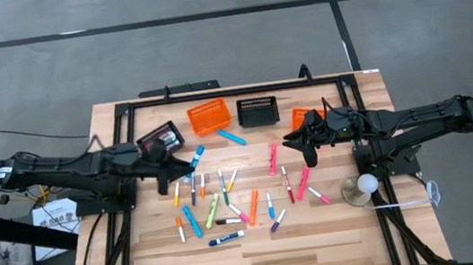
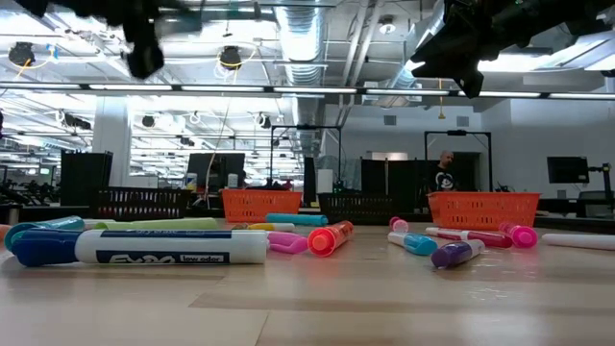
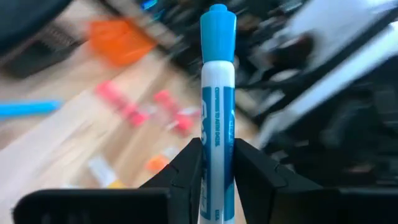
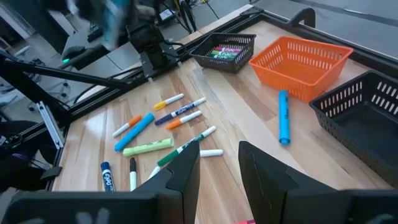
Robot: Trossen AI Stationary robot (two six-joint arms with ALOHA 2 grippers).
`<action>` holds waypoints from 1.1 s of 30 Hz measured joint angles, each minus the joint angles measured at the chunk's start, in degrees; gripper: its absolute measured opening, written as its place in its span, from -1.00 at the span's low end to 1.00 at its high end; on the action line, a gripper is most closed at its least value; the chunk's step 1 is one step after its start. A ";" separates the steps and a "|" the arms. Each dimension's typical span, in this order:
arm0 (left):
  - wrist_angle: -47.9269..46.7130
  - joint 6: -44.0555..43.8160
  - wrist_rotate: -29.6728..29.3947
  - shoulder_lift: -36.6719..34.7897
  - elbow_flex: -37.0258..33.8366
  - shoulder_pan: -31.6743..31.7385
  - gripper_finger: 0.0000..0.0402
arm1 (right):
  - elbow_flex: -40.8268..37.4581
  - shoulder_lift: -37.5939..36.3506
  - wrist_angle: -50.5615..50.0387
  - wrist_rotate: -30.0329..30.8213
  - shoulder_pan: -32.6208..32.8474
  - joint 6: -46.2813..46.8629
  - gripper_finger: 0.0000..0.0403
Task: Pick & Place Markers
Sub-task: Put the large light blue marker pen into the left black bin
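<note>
Many markers (image 1: 227, 201) in mixed colours lie scattered flat on the wooden table (image 1: 322, 240), also close up in the low view (image 2: 144, 247). My left gripper (image 1: 190, 163) reaches in from the table's left, above the scatter's left part, shut on a light-blue-capped marker (image 3: 217, 93). My right gripper (image 1: 303, 145) hovers over the table's right part, in front of an orange basket (image 1: 300, 116). It is open (image 4: 219, 171), with nothing between its fingers. One light blue marker (image 1: 232, 137) lies alone by the baskets. My left gripper pinches the marker's white and blue barrel (image 3: 217, 140) between its two fingers (image 3: 186, 168). The marker lies across the fingers, and its blue cap (image 3: 217, 25) sticks out past the fingertips. The fingers come nearly level from the table's left. The marker (image 1: 196, 155) is lifted clear of the table.
Along the far side stand a black basket holding markers (image 1: 161, 142), an orange basket (image 1: 208, 115) and another black basket (image 1: 257, 111). A white round object on a stand (image 1: 365, 186) sits at the right. A black frame (image 1: 214, 93) borders the table. A person (image 2: 444, 173) stands far behind.
</note>
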 joint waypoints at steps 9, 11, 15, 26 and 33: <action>-15.88 -2.96 -2.58 10.97 -0.02 5.39 -0.61 | 0.00 0.00 0.02 -0.01 0.00 0.02 -0.49; -18.20 -1.84 -2.58 12.05 0.00 7.64 -0.59 | 0.00 0.00 0.00 -0.02 0.00 0.00 -0.49; -24.67 1.35 -2.40 12.01 0.04 12.50 -0.59 | 0.00 0.00 0.01 -0.01 0.00 0.02 -0.49; -39.79 17.66 -7.82 11.74 6.60 26.83 -0.58 | 0.00 0.00 0.01 0.00 0.00 0.02 -0.49; -40.16 17.83 -7.99 13.05 6.56 37.00 -0.58 | 0.00 0.00 0.02 0.00 0.00 0.04 -0.49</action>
